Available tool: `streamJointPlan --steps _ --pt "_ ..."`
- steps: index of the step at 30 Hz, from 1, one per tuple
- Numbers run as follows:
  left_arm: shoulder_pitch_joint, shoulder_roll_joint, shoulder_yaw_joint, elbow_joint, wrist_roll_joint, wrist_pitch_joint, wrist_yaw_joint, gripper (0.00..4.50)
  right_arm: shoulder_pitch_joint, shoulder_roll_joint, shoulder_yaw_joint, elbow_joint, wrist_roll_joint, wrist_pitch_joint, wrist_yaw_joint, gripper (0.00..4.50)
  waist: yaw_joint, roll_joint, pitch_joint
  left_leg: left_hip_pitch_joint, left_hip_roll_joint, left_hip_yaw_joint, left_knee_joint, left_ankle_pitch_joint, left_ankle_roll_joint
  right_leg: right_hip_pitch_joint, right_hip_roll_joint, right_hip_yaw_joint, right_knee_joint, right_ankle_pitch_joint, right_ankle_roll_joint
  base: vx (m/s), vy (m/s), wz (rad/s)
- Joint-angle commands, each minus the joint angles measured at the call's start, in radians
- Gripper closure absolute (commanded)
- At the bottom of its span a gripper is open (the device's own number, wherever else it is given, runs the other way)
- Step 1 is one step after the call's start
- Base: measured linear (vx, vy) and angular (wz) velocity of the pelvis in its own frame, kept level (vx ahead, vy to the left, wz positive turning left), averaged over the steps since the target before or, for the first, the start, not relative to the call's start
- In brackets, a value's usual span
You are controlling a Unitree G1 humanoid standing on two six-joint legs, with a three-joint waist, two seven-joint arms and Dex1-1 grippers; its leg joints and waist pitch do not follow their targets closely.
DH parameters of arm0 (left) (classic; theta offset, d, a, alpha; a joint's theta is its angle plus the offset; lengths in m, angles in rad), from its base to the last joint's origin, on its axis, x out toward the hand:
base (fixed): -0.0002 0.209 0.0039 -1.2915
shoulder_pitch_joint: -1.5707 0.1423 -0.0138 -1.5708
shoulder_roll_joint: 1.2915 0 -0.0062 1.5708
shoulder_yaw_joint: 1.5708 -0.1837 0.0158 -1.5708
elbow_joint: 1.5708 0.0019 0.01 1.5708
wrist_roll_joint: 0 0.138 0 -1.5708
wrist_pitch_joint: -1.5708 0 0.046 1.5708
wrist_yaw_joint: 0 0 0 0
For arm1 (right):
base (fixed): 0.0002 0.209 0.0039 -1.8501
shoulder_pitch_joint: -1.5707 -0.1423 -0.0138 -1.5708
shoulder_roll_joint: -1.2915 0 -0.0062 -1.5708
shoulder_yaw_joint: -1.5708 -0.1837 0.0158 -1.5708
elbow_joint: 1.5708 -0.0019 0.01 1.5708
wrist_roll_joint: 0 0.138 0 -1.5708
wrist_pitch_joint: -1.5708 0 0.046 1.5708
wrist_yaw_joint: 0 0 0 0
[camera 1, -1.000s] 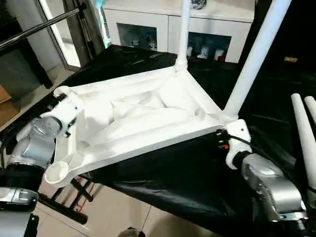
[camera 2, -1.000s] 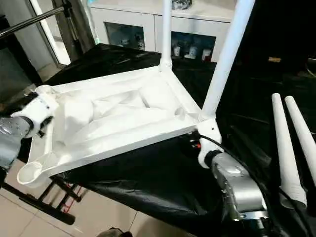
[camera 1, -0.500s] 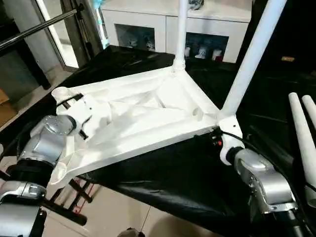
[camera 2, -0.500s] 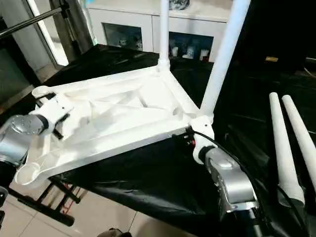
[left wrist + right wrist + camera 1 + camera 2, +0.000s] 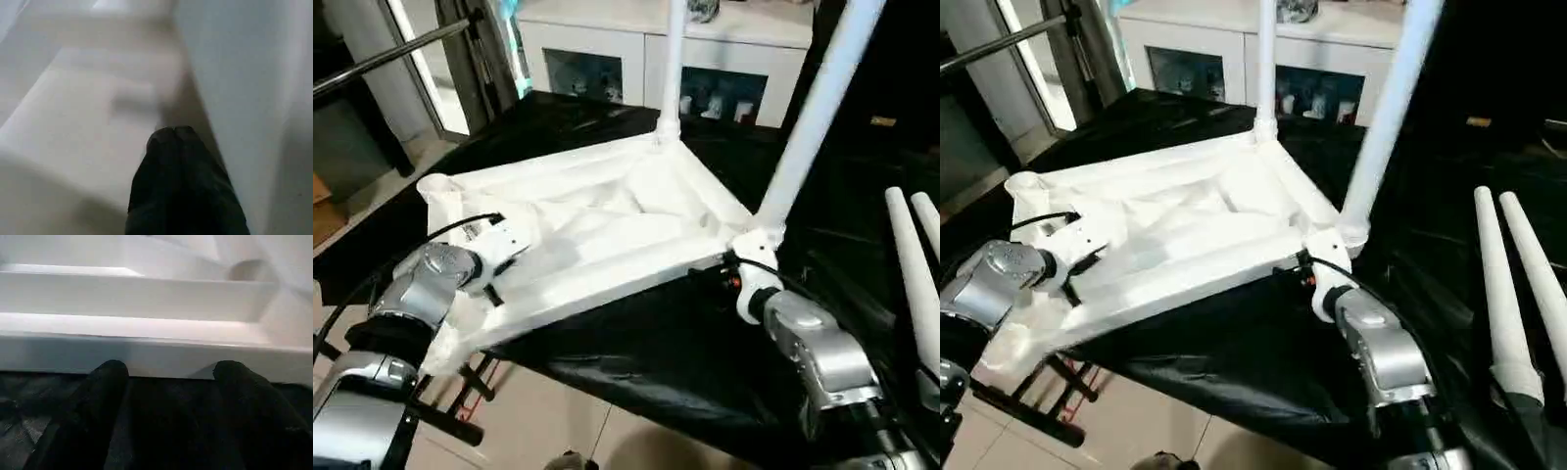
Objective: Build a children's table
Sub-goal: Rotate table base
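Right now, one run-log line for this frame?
table top upside down on black cloth | two legs fitted | left gripper shut | right gripper open at rim

The left gripper [image 5: 170, 134], fingers pressed together, sits inside the ribbed underside of the upturned table top [image 5: 607, 220]; a white wall rises close beside the fingers and a raised rib lies ahead, leaving a narrow channel between. The right gripper [image 5: 168, 369], fingers spread, faces the top's outer rim, which bars the way directly ahead; black cloth [image 5: 685, 352] lies beneath. A fitted leg [image 5: 808, 117] stands just beyond that corner. Two loose legs [image 5: 1508, 294] lie well outboard.
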Motion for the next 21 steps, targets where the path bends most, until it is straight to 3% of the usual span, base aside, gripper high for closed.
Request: streamJointPlan --steps 1,7,10,18,19,21 --pt "-0.011 -0.013 -0.023 -0.043 -0.038 -0.029 -0.059 4.5 -0.017 0.004 0.011 0.005 0.003 -0.014 0.005 1.53 -0.002 -0.003 -0.067 0.036 0.072 -0.041 -0.089 -0.349 -0.051 0.027 -0.07 0.059 -0.07 -0.293 -0.177 0.0 0.0 0.0" --pt "0.014 -0.029 -0.039 -0.204 -0.198 -0.033 -0.337 4.5 -0.034 -0.008 0.004 0.023 -0.01 -0.023 0.01 1.62 -0.006 -0.014 -0.069 0.027 0.07 -0.035 -0.085 -0.274 -0.032 0.039 -0.07 0.058 -0.056 -0.206 -0.21 0.0 0.0 0.0" --pt "-0.006 -0.066 -0.036 -0.213 -0.232 -0.006 -0.385 4.5 -0.038 -0.015 0.001 0.031 -0.011 -0.028 0.016 1.62 -0.009 -0.018 -0.068 0.026 0.068 -0.031 -0.08 -0.247 -0.014 0.042 -0.07 0.058 -0.055 -0.187 -0.225 0.0 0.0 0.0" --pt "-0.065 -0.152 -0.108 -0.148 -0.231 -0.024 -0.47 4.5 -0.04 -0.038 -0.01 0.021 -0.012 -0.022 0.03 1.62 -0.014 -0.022 -0.064 0.029 0.066 -0.03 -0.078 -0.258 -0.005 0.043 -0.069 0.058 -0.069 -0.28 -0.203 0.0 0.0 0.0" --pt "-0.074 -0.164 -0.117 -0.138 -0.231 -0.023 -0.481 4.5 -0.041 -0.041 -0.013 0.021 -0.013 -0.023 0.032 1.62 -0.014 -0.009 -0.065 0.029 0.067 -0.032 -0.077 -0.259 -0.009 0.043 -0.07 0.059 -0.067 -0.279 -0.204 0.0 0.0 0.0" --pt "-0.086 -0.181 -0.125 -0.123 -0.228 -0.024 -0.487 4.5 -0.044 -0.043 -0.015 0.022 -0.012 -0.023 0.035 1.62 -0.016 -0.016 -0.067 0.028 0.067 -0.032 -0.077 -0.254 -0.007 0.046 -0.068 0.057 -0.067 -0.265 -0.205 0.0 0.0 0.0"
